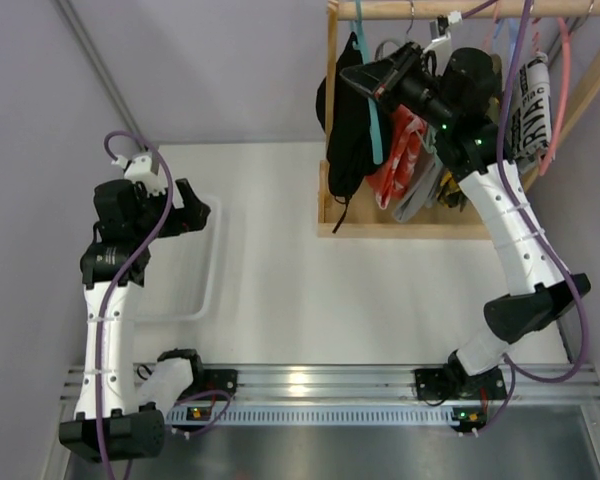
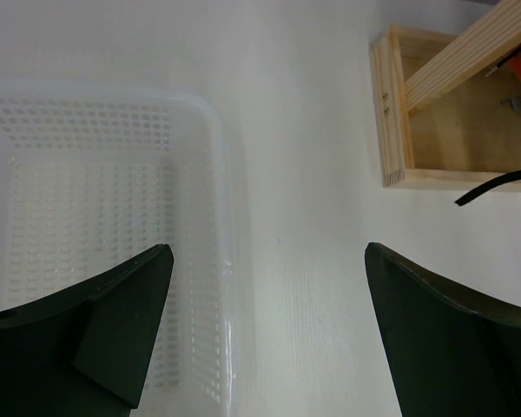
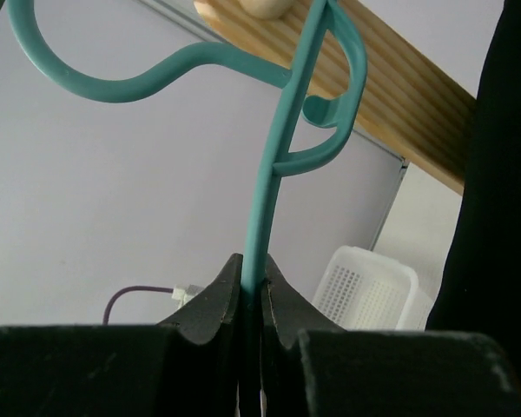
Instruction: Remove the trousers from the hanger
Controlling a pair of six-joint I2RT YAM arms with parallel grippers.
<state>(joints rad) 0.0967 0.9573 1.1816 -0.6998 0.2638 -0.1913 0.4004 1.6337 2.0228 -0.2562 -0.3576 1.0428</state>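
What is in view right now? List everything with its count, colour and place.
rack: one, wooden, far right of the table
teal hanger: one, teal, left end of the rack's rod
trousers: one pair, black, on the teal hanger
other clothes: several, red, grey and black-and-white, hanging in the rack right of the trousers
pink hanger: one, pink, right end of the rod
basket: one, white, nothing in it, left side of the table
table: one, white, under everything
left arm: one, white and black, jaws open above the basket's edge
right arm: one, white and black, reaching up to the rack, jaws shut on the teal hanger
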